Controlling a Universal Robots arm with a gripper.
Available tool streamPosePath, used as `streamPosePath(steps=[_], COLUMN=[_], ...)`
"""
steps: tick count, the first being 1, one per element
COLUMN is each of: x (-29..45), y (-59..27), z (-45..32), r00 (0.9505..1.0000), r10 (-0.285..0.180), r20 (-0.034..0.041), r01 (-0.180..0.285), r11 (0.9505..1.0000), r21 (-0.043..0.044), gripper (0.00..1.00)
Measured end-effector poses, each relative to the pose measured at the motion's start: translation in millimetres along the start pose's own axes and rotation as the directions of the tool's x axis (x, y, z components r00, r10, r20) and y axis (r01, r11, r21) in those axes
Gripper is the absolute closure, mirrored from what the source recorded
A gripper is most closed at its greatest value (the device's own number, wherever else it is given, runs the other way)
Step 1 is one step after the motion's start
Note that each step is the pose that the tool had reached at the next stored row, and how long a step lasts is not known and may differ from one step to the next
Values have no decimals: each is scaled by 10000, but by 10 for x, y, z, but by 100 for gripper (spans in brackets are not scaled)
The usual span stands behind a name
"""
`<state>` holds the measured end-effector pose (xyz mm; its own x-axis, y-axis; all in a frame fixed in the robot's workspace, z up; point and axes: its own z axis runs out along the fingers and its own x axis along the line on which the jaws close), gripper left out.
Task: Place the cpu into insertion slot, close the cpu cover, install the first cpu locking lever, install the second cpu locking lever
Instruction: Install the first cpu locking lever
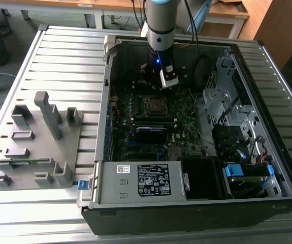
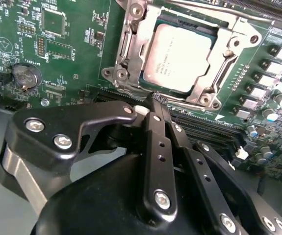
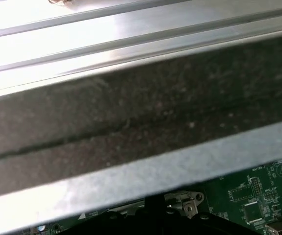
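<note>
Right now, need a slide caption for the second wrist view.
Closed claw poised beside the cpu cover, which lies shut over the cpu on the motherboard.

The arm (image 1: 159,20) is a grey tube with a black joint ring and a small blue light; its hand (image 2: 156,105) is matte black, linkage bars fastened with silver screws.

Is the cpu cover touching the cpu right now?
Touching. In the second wrist view the cpu cover is closed down flat around the cpu, its frame edges lying over the chip's rim with no gap showing.
</note>
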<state>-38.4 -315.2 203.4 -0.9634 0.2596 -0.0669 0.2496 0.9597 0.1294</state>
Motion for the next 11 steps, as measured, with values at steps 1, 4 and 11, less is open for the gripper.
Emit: streamPosePath(steps=[1, 4, 11], x=[0, 0, -3], y=[0, 0, 5], z=[0, 0, -36], r00=[10000, 10000, 10000], r10=[1, 1, 1], r20=[-3, -8, -13], r01=[-1, -1, -1], r11=[10000, 10000, 10000], r21=[1, 3, 5], gripper=[90, 90, 90])
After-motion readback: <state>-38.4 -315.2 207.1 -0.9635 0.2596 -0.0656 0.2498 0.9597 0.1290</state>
